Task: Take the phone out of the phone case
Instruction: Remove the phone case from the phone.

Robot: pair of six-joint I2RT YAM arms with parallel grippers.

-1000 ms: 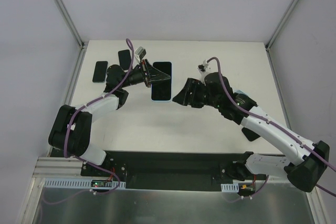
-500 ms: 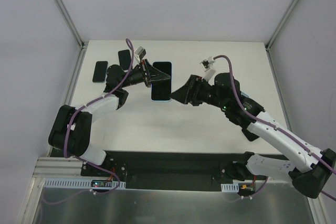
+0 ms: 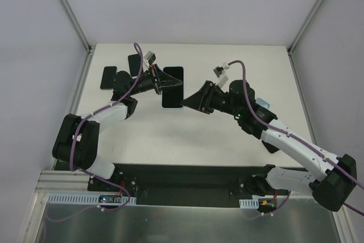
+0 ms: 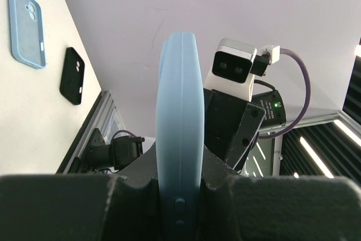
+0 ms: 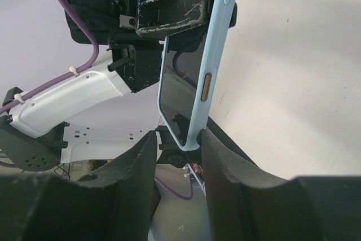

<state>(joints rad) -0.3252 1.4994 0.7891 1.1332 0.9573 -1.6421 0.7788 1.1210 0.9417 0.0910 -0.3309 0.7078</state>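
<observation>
Your right end effector [image 5: 177,139] has its two fingers parted either side of the lower corner of the light-blue phone case [image 5: 213,63], seen edge-on above the white desk [image 5: 293,71]. The phone [image 5: 179,91] sits in it, dark screen facing left. The left end effector [image 5: 169,4] clamps its upper part.

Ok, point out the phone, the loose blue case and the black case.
phone [image 3: 173,96]: top external view, its screen.
loose blue case [image 4: 25,29]: left wrist view, its back.
black case [image 4: 72,75]: left wrist view, its back.
</observation>
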